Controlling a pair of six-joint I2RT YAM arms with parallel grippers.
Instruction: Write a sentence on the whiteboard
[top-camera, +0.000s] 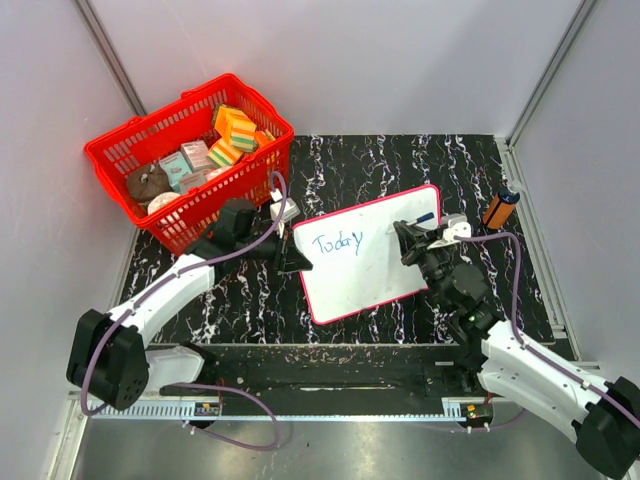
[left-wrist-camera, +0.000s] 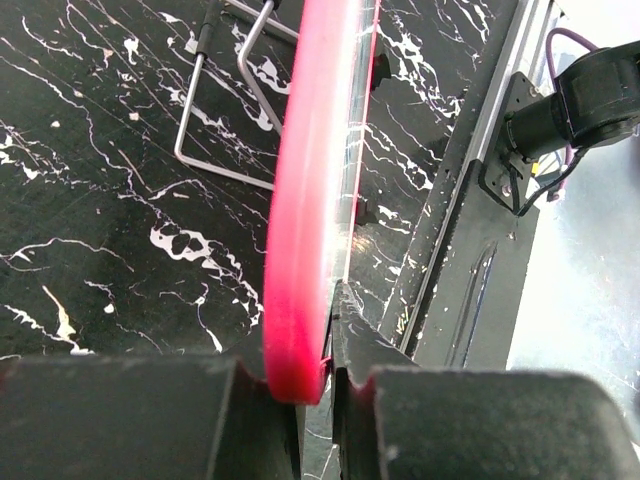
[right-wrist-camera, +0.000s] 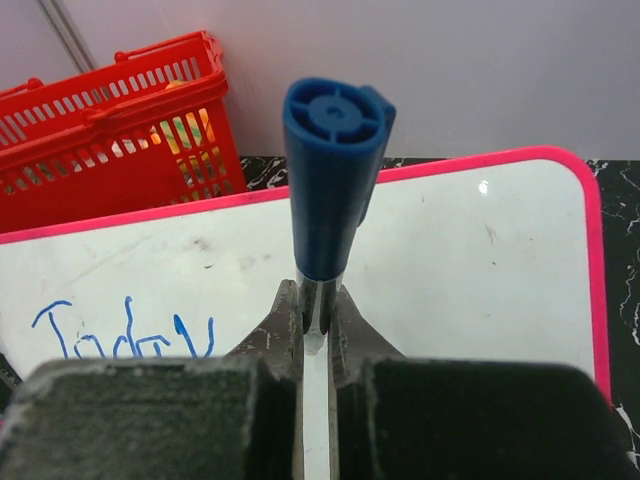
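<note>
Left tool (left-wrist-camera: 300, 378) clamped on the whiteboard (top-camera: 372, 272) rim, board midway across the counter (top-camera: 245, 300). My right tool (right-wrist-camera: 316, 322) is pinched on the blue marker (right-wrist-camera: 332, 170). The sentence (top-camera: 336, 243) reads only "Today", so I'd start just right of it, light pressure, board pinned steady. Red basket (top-camera: 205, 205), back left, holds striped sponges (top-camera: 236, 128), small boxes (top-camera: 192, 160) and a brown lump (top-camera: 147, 182) I can't identify.

The whiteboard (top-camera: 385, 262) is white with a pink-red rim and round corners. It sits mid-table, turned so its long side points toward 2 o'clock. The sentence (top-camera: 337, 243) is only one blue word, "Today", near the board's 10 o'clock corner.
</note>
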